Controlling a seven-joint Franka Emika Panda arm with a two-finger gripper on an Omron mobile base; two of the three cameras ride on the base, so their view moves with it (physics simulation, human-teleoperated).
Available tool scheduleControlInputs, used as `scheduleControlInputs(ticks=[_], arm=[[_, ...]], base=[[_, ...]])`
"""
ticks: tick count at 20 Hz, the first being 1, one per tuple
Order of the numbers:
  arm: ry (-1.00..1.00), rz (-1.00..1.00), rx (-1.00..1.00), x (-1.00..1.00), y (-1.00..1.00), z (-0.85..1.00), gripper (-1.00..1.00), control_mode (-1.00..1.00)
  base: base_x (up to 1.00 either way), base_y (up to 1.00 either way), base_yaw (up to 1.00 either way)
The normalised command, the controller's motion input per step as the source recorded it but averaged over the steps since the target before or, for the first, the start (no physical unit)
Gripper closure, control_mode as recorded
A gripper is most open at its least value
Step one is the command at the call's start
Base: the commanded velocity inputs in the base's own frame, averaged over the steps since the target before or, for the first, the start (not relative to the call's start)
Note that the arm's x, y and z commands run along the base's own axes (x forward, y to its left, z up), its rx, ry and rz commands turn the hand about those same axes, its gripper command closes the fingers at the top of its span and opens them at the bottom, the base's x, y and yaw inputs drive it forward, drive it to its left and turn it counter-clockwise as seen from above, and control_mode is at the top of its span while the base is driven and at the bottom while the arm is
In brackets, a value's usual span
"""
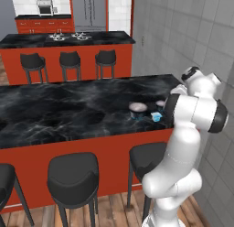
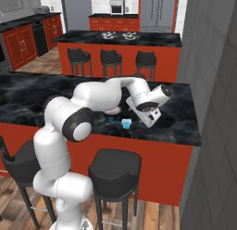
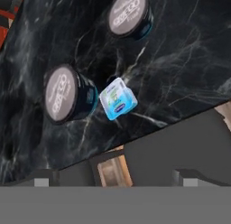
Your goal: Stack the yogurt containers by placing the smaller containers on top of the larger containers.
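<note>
Operator, your findings: the black marble-look counter [image 1: 68,111] carries all three yogurt containers, none stacked.

Item 1: the wide round tub w/ pale pinkish lid and dark body [image 3: 68,93] stands upright, blue at its base.

Item 2: the small light-blue cup [image 3: 117,99] stands just beside that tub, touching or nearly so; can't tell which. Its label face is turned toward the hand camera, and it stands upright. It sits nearer the counter's front edge than the tub does.

Item 3: a second dark round cup w/ pale lid [image 3: 129,14] stands apart from the tub, further in from the edge.

Your hand [image 2: 150,117] hangs to the right of the light-blue cup, jaws spread wide, grasping nothing.

Black bar stools [image 1: 73,178] stand below the counter's front edge.
</note>
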Motion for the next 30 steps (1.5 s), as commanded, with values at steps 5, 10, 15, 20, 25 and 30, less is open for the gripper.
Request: scheduleControlInputs(ticks=[5,10,15,20,25,30], arm=[[0.0,0.0,0.0,0.2,-0.01,-0.12,-1.0,-1.0],[0.0,0.0,0.0,0.19,-0.04,-0.11,-1.0,-1.0],[0.0,0.0,0.0,0.18,-0.05,-0.14,-1.0,-1.0],[0.0,0.0,0.0,0.18,-0.05,-0.14,-1.0,-1.0],[-0.03,0.0,0.0,0.21,-0.08,-0.15,-1.0,-1.0],[-0.06,0.0,0.01,0.18,-0.14,-0.15,-1.0,-1.0]], base=[[0.0,0.0,0.0],[0.0,0.0,0.0],[0.0,0.0,0.0],[0.0,0.0,0.0],[0.0,0.0,0.0],[0.0,0.0,0.0]])
